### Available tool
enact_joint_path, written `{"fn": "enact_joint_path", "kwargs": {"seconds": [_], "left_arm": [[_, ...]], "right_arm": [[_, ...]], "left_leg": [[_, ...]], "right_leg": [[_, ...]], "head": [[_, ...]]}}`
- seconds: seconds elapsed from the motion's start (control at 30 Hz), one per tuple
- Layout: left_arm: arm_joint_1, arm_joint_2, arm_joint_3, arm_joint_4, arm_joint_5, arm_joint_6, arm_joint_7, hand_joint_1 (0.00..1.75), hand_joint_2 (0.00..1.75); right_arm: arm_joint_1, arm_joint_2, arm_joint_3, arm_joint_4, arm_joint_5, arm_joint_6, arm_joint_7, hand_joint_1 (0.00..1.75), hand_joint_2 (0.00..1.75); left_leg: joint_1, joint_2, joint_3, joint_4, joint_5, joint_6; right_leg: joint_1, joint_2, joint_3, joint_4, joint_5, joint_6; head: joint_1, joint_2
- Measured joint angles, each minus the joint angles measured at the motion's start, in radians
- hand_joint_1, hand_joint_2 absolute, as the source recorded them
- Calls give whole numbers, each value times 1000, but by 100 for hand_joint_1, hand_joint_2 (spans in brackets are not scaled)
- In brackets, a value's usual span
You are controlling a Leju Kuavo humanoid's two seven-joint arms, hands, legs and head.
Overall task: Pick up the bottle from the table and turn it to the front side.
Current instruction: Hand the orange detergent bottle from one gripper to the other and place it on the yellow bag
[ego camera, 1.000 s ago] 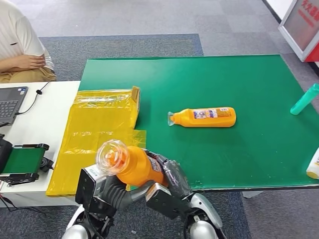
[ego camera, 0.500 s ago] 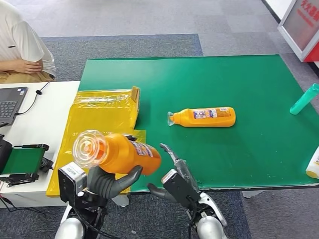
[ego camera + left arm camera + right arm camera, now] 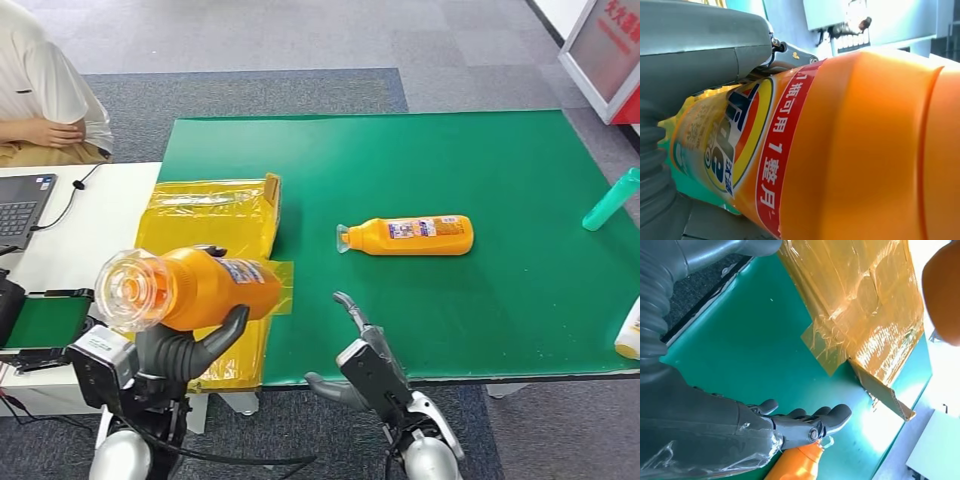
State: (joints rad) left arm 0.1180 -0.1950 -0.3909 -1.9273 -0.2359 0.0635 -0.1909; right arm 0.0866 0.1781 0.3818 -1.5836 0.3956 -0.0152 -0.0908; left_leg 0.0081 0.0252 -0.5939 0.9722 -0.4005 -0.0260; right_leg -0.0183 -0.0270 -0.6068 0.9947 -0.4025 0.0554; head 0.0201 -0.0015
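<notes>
Head view: left hand (image 3: 198, 345) wrapped under and around an orange plastic detergent bottle with clear cap (image 3: 189, 288), held level above the near-left corner of the green mat-covered table (image 3: 468, 160), cap end to the left, over the yellow-wrapped flat cardboard box (image 3: 207, 225). Right hand (image 3: 361, 345) empty, fingers spread and extended, at the near table edge. A second orange bottle (image 3: 407, 236) lying on its side mid-mat, well apart from both hands. A teal cylinder (image 3: 611, 199) at the right edge; a white bottle (image 3: 629, 335) at the near-right corner. Broad bare green surface between the lying bottle and the near edge. Compared with half a second earlier: held bottle displaced leftward, now off the mat edge and over the yellow wrap; right hand farther from it. A seated person (image 3: 38, 90) and a laptop (image 3: 23, 205) on the white side table (image 3: 98, 230).

Left wrist view: bottle label (image 3: 730, 145) close up, thumb (image 3: 704, 55) pressed along the bottle.

Right wrist view: fingers (image 3: 817, 422) straight, apart, holding nothing, above the green mat; yellow wrap (image 3: 859, 315) beyond them.
</notes>
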Motion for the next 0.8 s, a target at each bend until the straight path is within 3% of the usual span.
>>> {"fn": "enact_joint_path", "kwargs": {"seconds": [0.17,0.33,0.67,0.8], "left_arm": [[1,-11,30,-25,-187,66,-9,175,175],[-24,-28,129,-36,-417,105,26,175,175],[-105,-38,316,5,-993,65,101,175,175],[-122,-39,356,69,-1051,8,130,175,175]], "right_arm": [[21,4,-23,-42,6,-2,7,0,175],[57,18,-78,-150,61,25,4,0,175],[107,70,-175,-355,103,99,-22,0,175],[115,78,-199,-399,106,122,-35,0,175]], "left_leg": [[0,0,0,0,0,0],[0,0,0,0,0,0],[0,0,0,0,1,-1],[0,0,0,0,1,-1]], "right_leg": [[0,0,0,0,0,0],[0,0,0,0,0,0],[0,0,0,0,0,0],[0,0,0,0,0,0]], "head": [[0,0],[0,0],[0,0],[0,0]]}}
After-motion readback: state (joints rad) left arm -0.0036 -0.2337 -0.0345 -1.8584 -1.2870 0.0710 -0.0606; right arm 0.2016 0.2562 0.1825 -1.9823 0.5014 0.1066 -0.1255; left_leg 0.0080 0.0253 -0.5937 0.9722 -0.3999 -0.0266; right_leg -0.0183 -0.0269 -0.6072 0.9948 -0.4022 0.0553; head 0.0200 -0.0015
